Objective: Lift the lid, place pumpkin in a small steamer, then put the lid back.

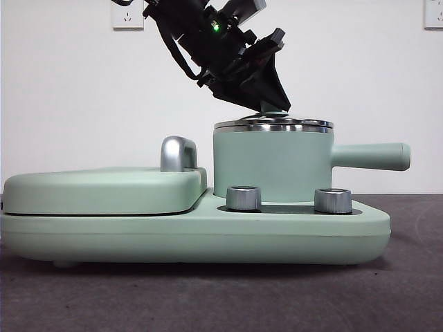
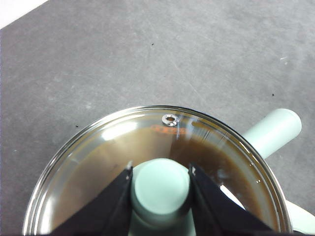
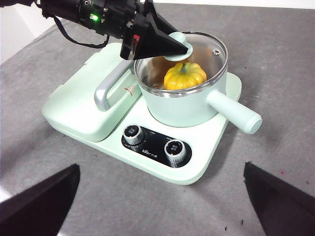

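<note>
Left gripper [image 2: 160, 189] jaws clamp the knob; right gripper [image 3: 157, 196] jaws spread.

My left pincer [image 1: 273, 104] and the lid [image 1: 273, 125] block the pot [image 1: 271, 166] from above. Its handle [image 1: 370, 156] juts sideways, 2 knobs [image 1: 243, 198] stand before it. Open worktop [image 3: 275, 59] surrounds the base [image 3: 206, 164], my right pincer [image 3: 162, 196] well apart.

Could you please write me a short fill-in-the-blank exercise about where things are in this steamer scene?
1. The left claw is shut on the lid's ____.
2. The pumpkin sits inside the small ____.
3. The lid rests on the steamer's ____.
4. The right claw, well back from the pot, is ____.

Missing words: knob; steamer; rim; open
</note>
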